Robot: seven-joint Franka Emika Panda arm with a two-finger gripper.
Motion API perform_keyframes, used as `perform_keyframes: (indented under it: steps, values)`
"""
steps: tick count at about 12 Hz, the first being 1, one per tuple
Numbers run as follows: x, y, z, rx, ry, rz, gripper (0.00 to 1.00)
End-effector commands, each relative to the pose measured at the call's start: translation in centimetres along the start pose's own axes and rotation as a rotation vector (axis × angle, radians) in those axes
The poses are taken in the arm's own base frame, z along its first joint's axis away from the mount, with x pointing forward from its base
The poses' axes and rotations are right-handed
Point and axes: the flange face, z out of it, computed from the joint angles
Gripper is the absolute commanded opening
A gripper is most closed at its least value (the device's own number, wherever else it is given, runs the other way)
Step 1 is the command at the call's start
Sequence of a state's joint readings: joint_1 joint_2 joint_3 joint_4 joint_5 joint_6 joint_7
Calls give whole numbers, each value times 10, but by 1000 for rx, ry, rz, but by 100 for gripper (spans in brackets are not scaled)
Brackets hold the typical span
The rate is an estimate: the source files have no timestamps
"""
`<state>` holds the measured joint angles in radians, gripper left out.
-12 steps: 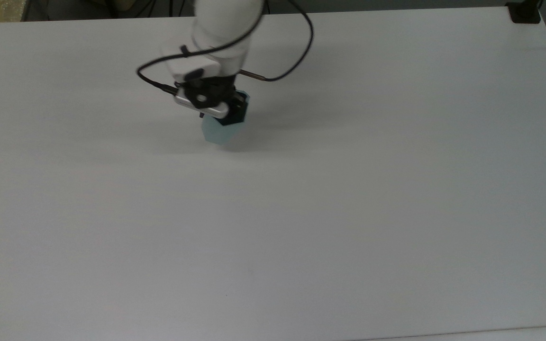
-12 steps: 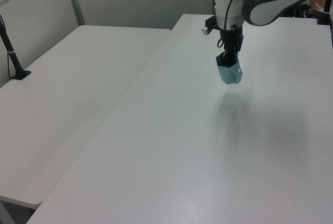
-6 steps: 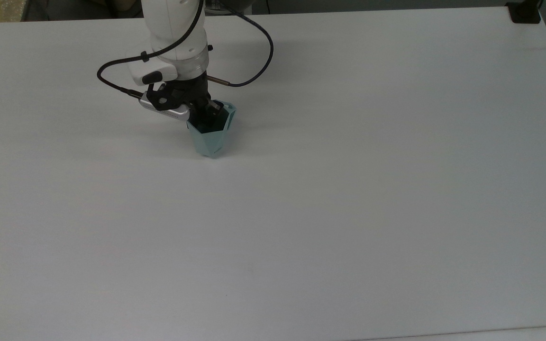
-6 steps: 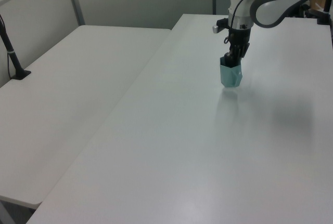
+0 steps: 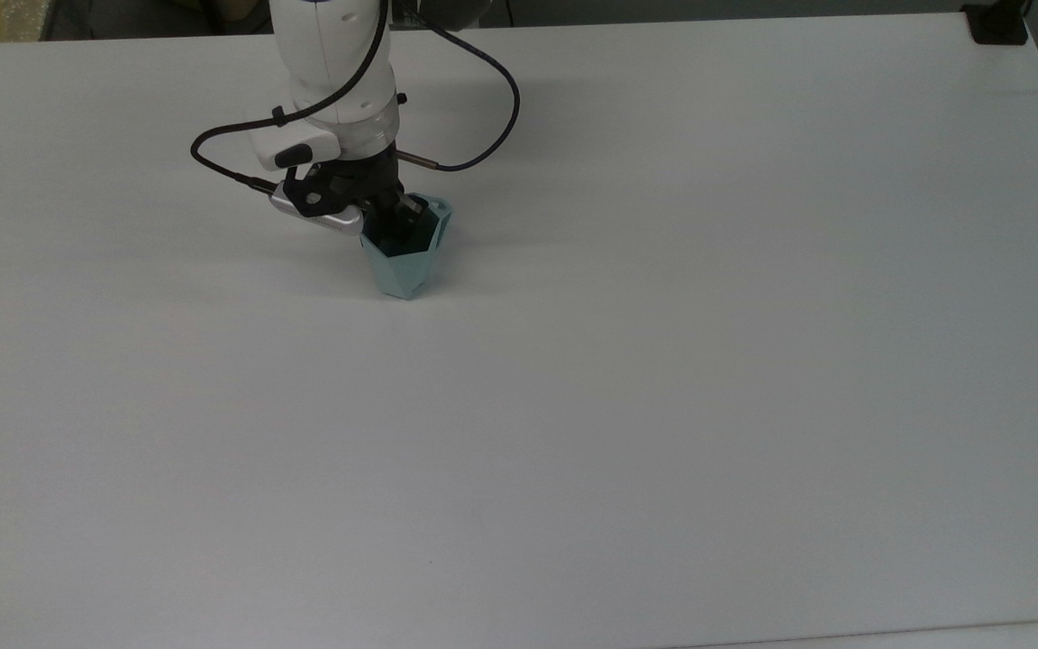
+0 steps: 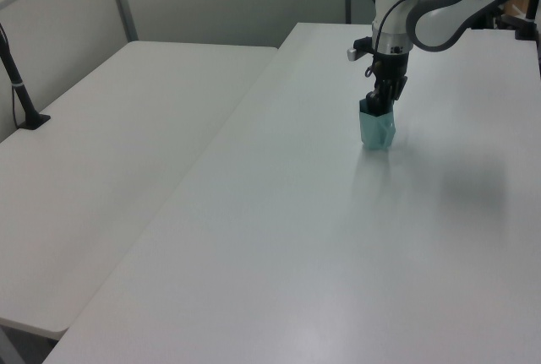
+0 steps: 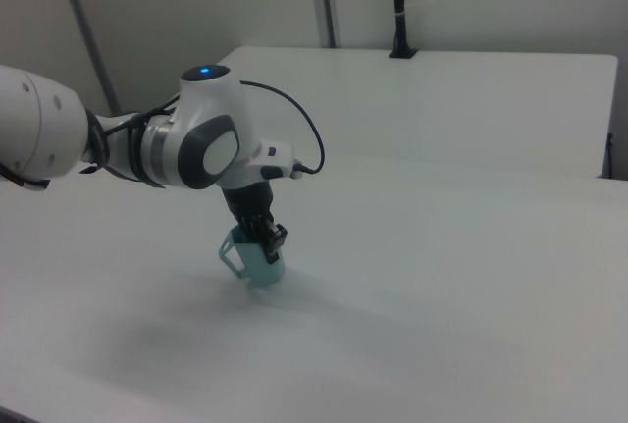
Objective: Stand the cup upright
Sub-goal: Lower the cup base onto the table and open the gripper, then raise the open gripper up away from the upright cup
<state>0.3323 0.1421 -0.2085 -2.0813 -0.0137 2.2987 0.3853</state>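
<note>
The pale teal faceted cup [image 5: 402,269] stands mouth up on the white table [image 5: 663,361], its narrow base touching the surface. In the right view its small angular handle [image 7: 231,252] points to the right view's left. My gripper [image 5: 399,223] comes down from above and is shut on the cup's rim, one finger inside the mouth and one outside. The left view shows the gripper [image 6: 379,102] sitting right on top of the cup [image 6: 376,131]. From the right view, the cup [image 7: 259,264] stands on the table with the gripper [image 7: 266,237] reaching into its mouth.
A black cable [image 5: 492,99] loops from the wrist over the table behind the cup. A second white table [image 6: 110,153] adjoins at the left view's left, with a black clamp post [image 6: 21,94] on it. Another dark clamp [image 5: 997,22] sits at the top view's far right corner.
A second ago the cup hung tilted above the table in the gripper. It has since come down and turned mouth up onto the surface, then barely shifted in the last half second.
</note>
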Motion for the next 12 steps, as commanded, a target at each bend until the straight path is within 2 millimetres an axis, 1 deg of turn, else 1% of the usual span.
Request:
perform_keyframes:
  steps: [1, 2, 3, 4, 5, 7, 9, 10, 11, 12]
  values:
    - [3, 3, -7, 58, 0, 24, 50]
    - [3, 3, -7, 58, 0, 23, 59]
    - [3, 3, -9, 59, 1, 20, 72]
    - [3, 4, -14, 57, -9, 6, 100]
    - [5, 4, -27, 60, -11, -40, 100]
    - [10, 3, -74, 72, -13, -125, 100]
    - [17, 6, -133, 100, 27, -117, 100]
    - [22, 11, -160, 125, 59, -96, 100]
    - [25, 21, -182, 145, 84, -85, 100]
    - [21, 40, -209, 152, 86, -102, 100]
